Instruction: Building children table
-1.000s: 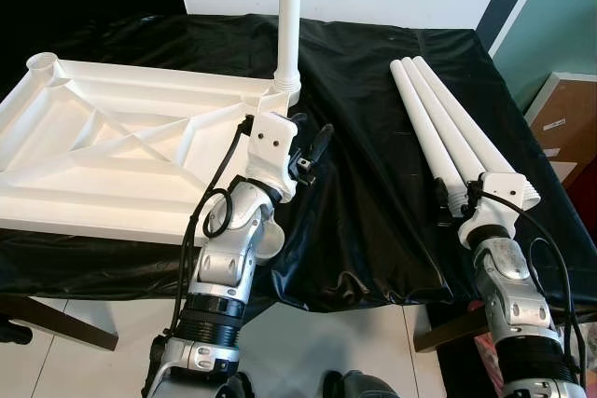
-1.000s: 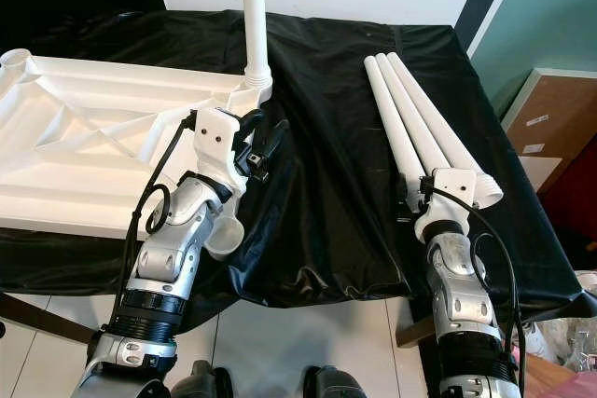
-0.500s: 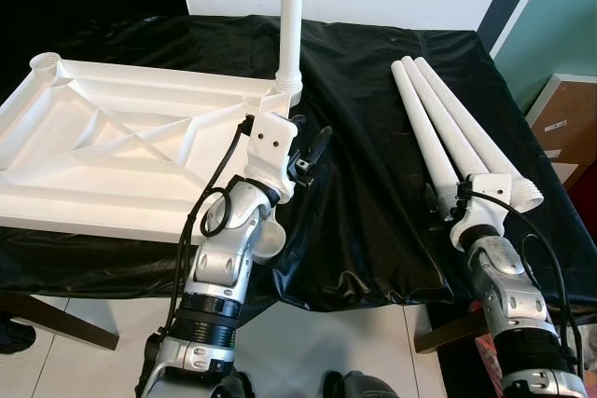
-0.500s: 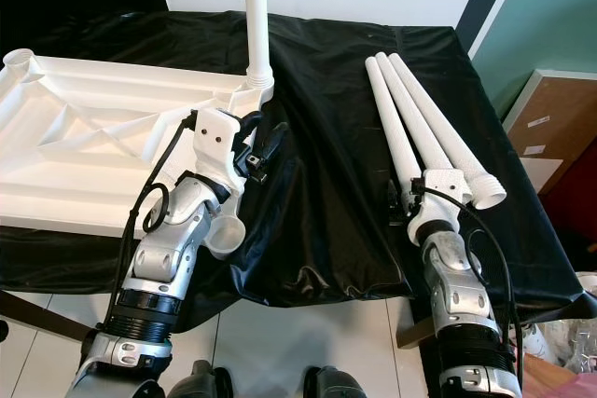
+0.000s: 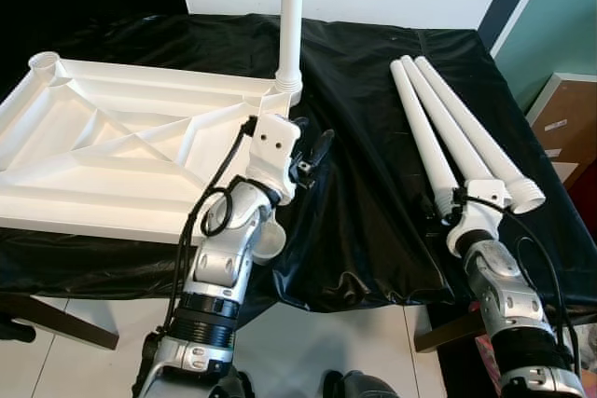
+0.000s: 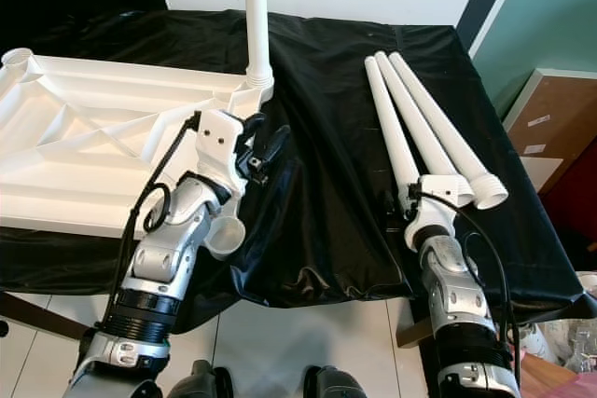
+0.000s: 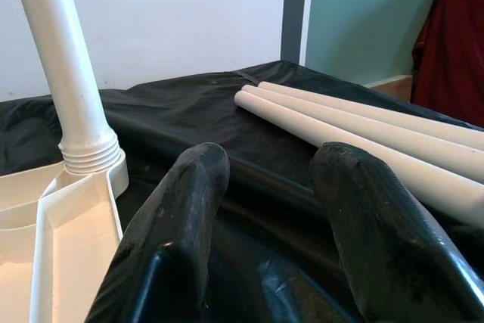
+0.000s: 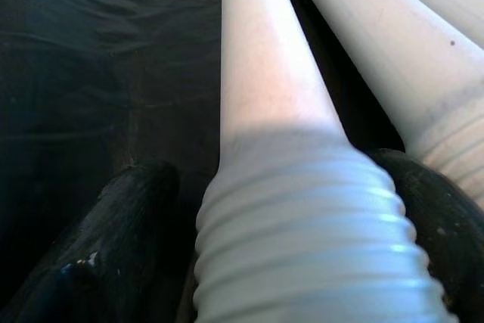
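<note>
White ribbed plastic tabletop [image 5: 121,151] lies underside-up on the worktop [image 5: 364,137], which is draped in glossy black sheet; one smooth white tubular leg [image 5: 291,16] stands upright, screwed into its far right corner socket. Three loose white legs [image 5: 448,128] with threaded ends lie side by side at right. Left gripper [image 7: 265,209]: fingers apart, empty, just beside that socket. Right gripper [image 8: 280,262]: fingers either side of the innermost leg's threaded end; clamped or not, cannot tell. Since 1.0 s ago the right wrist has moved left and down

Left gripper [image 7: 265,209] fingers spread; right gripper [image 8: 280,262] fingers spread.
</note>
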`<state>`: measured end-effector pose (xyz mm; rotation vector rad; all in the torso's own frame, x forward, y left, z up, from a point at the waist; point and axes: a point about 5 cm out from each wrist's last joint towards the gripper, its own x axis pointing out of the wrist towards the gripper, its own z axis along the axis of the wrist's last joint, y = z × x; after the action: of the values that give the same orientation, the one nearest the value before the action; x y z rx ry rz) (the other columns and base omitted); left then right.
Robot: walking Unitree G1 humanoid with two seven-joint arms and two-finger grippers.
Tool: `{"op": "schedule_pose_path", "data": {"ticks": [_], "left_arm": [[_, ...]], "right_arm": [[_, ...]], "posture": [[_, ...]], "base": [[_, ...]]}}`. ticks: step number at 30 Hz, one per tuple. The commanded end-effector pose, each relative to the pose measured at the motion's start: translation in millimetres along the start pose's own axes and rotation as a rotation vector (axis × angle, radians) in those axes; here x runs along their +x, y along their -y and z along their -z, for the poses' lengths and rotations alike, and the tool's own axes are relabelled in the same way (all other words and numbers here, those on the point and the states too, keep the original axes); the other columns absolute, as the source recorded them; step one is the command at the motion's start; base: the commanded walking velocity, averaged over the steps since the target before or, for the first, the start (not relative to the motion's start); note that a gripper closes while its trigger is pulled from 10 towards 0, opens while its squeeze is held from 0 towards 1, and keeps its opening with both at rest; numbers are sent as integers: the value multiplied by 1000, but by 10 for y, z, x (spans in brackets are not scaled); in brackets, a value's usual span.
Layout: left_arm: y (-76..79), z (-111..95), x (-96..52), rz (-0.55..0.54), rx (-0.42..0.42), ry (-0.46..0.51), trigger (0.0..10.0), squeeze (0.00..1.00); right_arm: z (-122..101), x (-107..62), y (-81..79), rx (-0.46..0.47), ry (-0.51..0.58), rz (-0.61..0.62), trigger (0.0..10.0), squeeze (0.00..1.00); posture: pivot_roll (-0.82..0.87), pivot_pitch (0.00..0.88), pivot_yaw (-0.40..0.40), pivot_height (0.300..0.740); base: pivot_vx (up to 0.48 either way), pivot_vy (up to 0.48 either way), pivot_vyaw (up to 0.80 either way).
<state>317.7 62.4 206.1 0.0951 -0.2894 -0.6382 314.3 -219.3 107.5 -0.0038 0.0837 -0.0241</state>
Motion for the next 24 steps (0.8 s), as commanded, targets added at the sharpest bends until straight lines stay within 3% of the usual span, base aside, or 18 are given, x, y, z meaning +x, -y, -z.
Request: {"op": "schedule_pose_path", "data": {"ticks": [1, 4, 5, 6, 7, 8, 17, 18, 20, 21, 24], "left_arm": [[43, -6, 8, 24, -6, -2, 10000, 0], [43, -7, 9, 23, -7, -2, 10000, 0], [43, -9, 9, 22, -7, -3, 10000, 0], [41, -6, 9, 19, -13, -8, 10000, 0], [40, -4, 8, 17, -17, -11, 10000, 0], [38, -4, 8, 15, -17, -13, 10000, 0], [12, -7, 17, 1, -41, -32, 10000, 0], [8, -10, 17, 0, -39, -33, 10000, 0], [5, -12, 15, -1, -37, -34, 10000, 0], [4, -9, 17, 1, -54, -40, 10000, 0], [2, -15, 19, 3, -68, -39, 10000, 0]], "right_arm": [[66, -10, 11, 19, -32, 1, 10000, 0], [69, -8, 0, 26, -35, -7, 10000, 0], [75, -8, -17, 39, -38, -18, 6863, 0], [87, -10, -42, 70, -46, -32, 1608, 0], [95, -13, -60, 92, -51, -43, 1608, 0], [105, -17, -82, 115, -60, -59, 0, 0], [139, -28, -132, 180, -86, -76, 0, 0], [135, -27, -131, 168, -85, -71, 2824, 0], [133, -28, -131, 159, -83, -69, 2824, 0], [112, -26, -133, 154, -67, -67, 10000, 0], [60, -28, -145, 141, -27, -77, 10000, 0]], "posture": [[-51, 138, -44, 740], [-50, 139, -45, 740], [-49, 140, -46, 740], [-47, 142, -47, 740], [-47, 142, -47, 740], [-46, 143, -47, 740], [-41, 144, -50, 740], [-41, 144, -50, 740], [-39, 145, -50, 740], [-38, 143, -52, 740], [-38, 144, -52, 740]], "base": [[0, 0, 0], [0, 0, 0], [0, 0, 0], [0, 0, 0], [0, 0, 0], [0, 0, 0], [0, 0, 0], [0, 0, 0], [0, 0, 0], [0, 0, 0], [0, 0, 0]]}}
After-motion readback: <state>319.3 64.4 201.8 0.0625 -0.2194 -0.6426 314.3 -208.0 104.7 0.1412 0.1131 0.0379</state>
